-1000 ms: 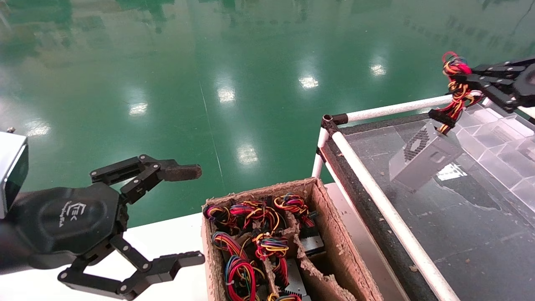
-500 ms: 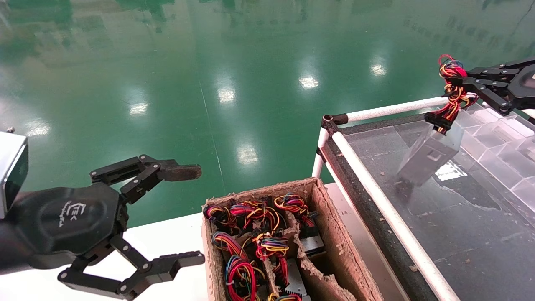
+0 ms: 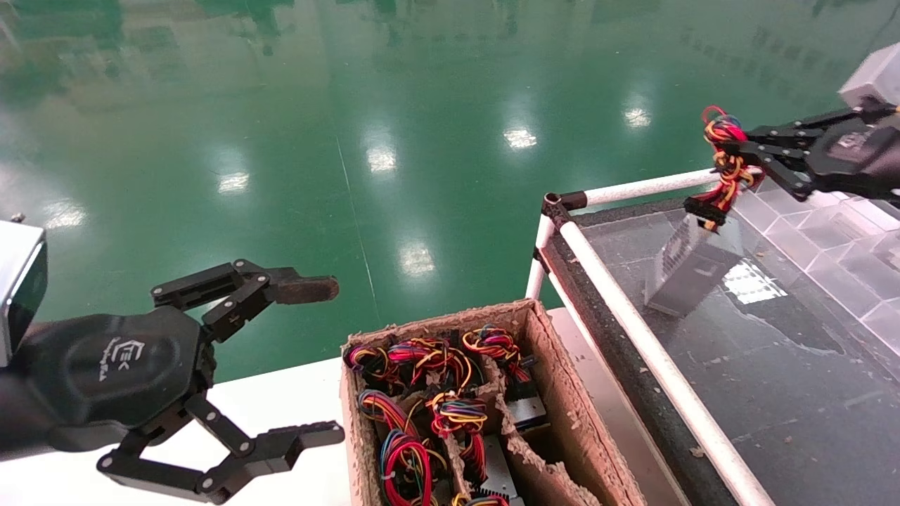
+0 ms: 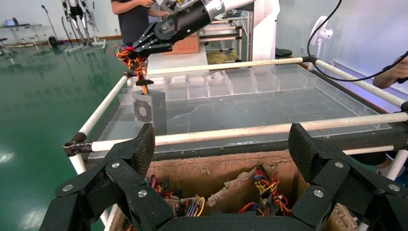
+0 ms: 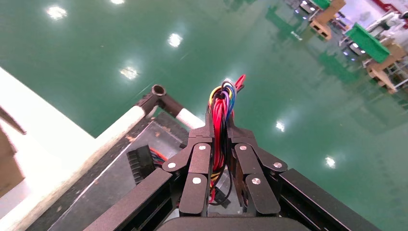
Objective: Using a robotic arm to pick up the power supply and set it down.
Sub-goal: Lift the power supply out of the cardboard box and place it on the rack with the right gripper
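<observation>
The power supply (image 3: 685,270), a silver-grey metal box with a perforated side, hangs by its red, yellow and black wire bundle (image 3: 724,151). It is over the far left corner of the clear-topped table (image 3: 773,365). Its lower edge is at or just above the surface; contact cannot be told. My right gripper (image 3: 731,144) is shut on the bundle, and in the right wrist view the wires (image 5: 221,103) run between its closed fingers (image 5: 219,127). The left wrist view shows the box (image 4: 149,110) upright under that gripper (image 4: 139,48). My left gripper (image 3: 320,362) is open and idle at the lower left.
A torn brown cardboard box (image 3: 548,365) holding several more wired units stands in front of me, beside the table's white pipe rail (image 3: 633,323). Clear plastic compartments (image 3: 830,232) line the table's right side. A person (image 4: 132,19) stands beyond the table.
My right gripper has moved left and slightly down with the power supply, and the hanging box has swung and turned. My left arm has not moved.
</observation>
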Motion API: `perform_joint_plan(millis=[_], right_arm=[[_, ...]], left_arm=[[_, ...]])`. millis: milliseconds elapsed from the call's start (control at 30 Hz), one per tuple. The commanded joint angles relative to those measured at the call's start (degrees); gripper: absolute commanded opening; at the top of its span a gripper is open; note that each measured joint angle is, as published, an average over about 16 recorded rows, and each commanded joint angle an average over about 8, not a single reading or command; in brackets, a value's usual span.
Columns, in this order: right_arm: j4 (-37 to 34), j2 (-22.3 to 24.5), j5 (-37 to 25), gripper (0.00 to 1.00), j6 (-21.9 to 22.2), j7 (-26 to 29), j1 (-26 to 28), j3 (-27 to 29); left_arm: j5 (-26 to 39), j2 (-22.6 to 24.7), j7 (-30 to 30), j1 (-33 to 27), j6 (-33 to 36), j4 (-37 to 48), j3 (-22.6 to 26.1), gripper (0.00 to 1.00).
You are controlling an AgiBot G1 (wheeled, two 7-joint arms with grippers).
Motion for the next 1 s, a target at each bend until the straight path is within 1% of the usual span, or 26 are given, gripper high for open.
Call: perform_joint_plan(millis=[33,300,533,633,800,1000], right_arm=[[-0.3,-1.0,0.3,0.00,1.3,-0.3,-0.5,0.2],[-0.5,-3.9,-0.5,0.00,6.4,-2.3,0.2,-0.3],[-1.1,-7.3,-1.2,0.00,13.8,-3.5,1.2,-0.7],[-1.2,-8.5,-1.6,0.00,16.1,-3.9,1.4,-1.0],[-1.2,-9.7,-2.3,0.00,17.5,-4.2,1.8,-1.5],[-1.1,-10.6,-3.1,0.00,17.5,-4.4,2.1,-2.1]], left_arm=[[0.0,0.0,0.0,0.0,0.0,0.0,0.0,1.00],[0.0,0.0,0.0,0.0,0.0,0.0,0.0,1.00],[0.0,0.0,0.0,0.0,0.0,0.0,0.0,1.00],[0.0,0.0,0.0,0.0,0.0,0.0,0.0,1.00],[0.0,0.0,0.0,0.0,0.0,0.0,0.0,1.00],[0.0,0.0,0.0,0.0,0.0,0.0,0.0,1.00]])
